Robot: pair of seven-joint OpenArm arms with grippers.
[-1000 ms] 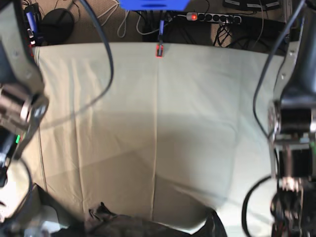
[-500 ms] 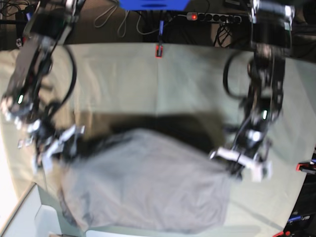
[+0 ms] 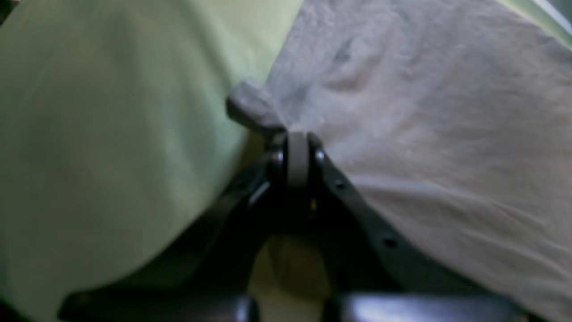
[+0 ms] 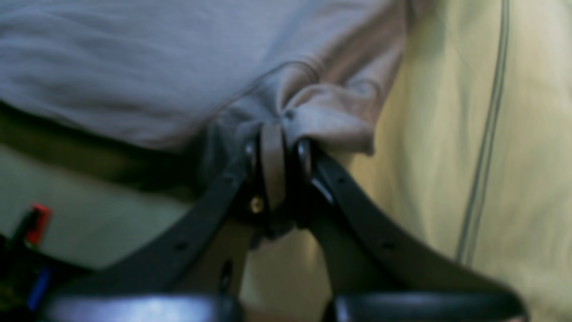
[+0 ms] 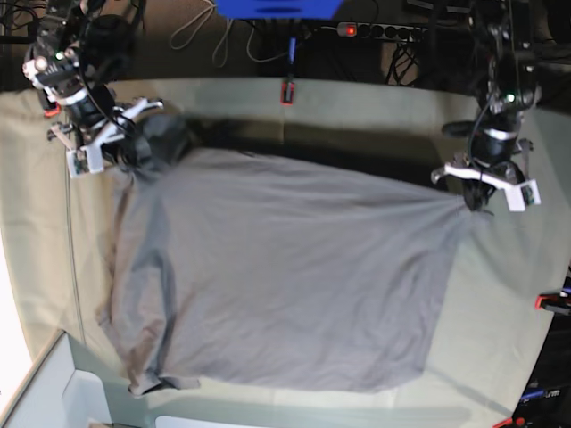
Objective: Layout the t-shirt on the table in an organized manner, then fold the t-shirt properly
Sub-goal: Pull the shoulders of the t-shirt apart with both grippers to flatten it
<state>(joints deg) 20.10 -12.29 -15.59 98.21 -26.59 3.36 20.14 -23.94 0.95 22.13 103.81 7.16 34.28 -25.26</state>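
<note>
Both grippers, left at 3 o'clock and right at 10 o'clock, clamped shut on the t-shirt, have carried it outward, spreading it across the table; layout nearly complete.

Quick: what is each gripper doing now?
Left gripper: shut on the t-shirt.
Right gripper: shut on the t-shirt.

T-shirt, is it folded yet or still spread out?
Spread, not folded. The t-shirt lies open in one layer across the table, its far corners pinched by the left hand and right hand.
</note>
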